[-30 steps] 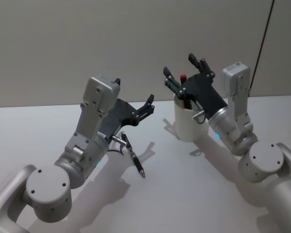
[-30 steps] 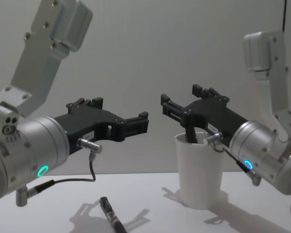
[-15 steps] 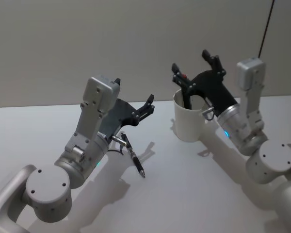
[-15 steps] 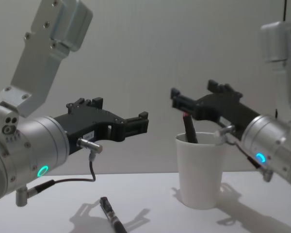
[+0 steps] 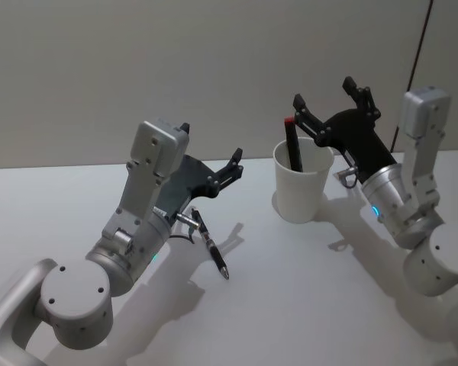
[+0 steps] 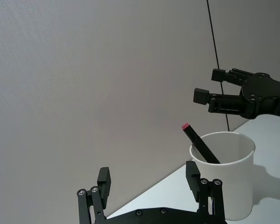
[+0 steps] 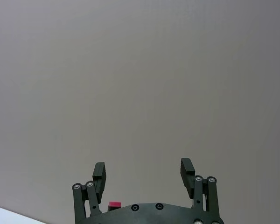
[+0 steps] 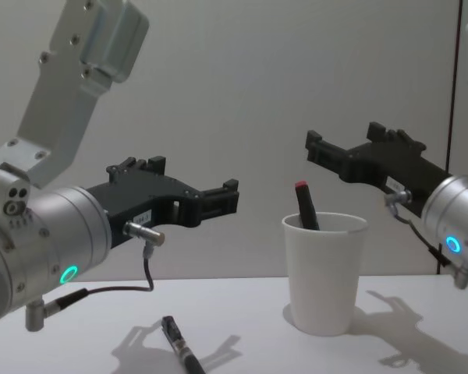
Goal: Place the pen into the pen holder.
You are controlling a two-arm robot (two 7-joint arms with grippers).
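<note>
The pen holder (image 5: 301, 191) (image 8: 324, 276) (image 6: 226, 179) is a white paper cup standing upright on the white table. A dark pen with a red end (image 5: 291, 145) (image 8: 304, 206) (image 6: 199, 145) leans inside it, apart from both grippers. My right gripper (image 5: 324, 93) (image 8: 342, 142) (image 7: 143, 168) (image 6: 208, 85) hangs open and empty above and to the right of the cup. A second dark pen (image 5: 211, 245) (image 8: 179, 348) lies on the table left of the cup. My left gripper (image 5: 211, 145) (image 8: 189, 184) (image 6: 148, 173) hovers open and empty above that second pen.
A thin dark cable (image 5: 417, 57) (image 6: 215, 56) runs up the grey wall behind the right arm. Bare white table (image 5: 290, 305) spreads in front of the cup and between the arms. A short cable loop (image 8: 144, 269) hangs under the left wrist.
My right gripper has drawn back up and to the right, off the cup. The red-ended pen stays standing in the cup. The left arm and the lying pen have not moved.
</note>
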